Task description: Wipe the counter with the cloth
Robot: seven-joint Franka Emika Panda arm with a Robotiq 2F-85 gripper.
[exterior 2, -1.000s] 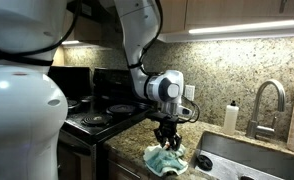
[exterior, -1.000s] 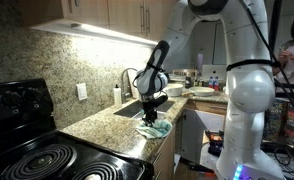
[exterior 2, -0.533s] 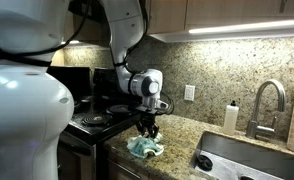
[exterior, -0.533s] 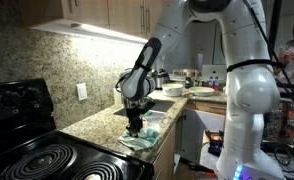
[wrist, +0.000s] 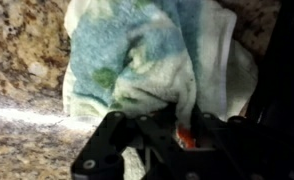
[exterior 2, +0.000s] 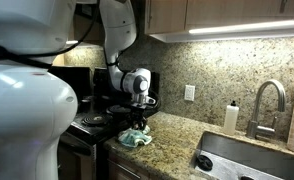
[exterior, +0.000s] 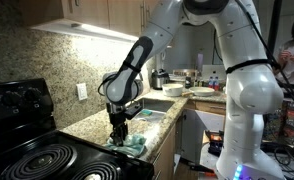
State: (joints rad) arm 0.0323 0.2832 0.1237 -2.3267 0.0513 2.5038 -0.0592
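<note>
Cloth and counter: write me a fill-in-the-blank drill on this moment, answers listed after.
1. The gripper is ____ on the cloth.
2. The cloth lies on the counter, near the black ____.
3. The faucet stands over the ____, well away from the cloth.

Missing words: shut; stovetop; sink.

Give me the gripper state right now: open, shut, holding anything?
gripper: shut, pinching the cloth, which lies bunched on the counter.
</note>
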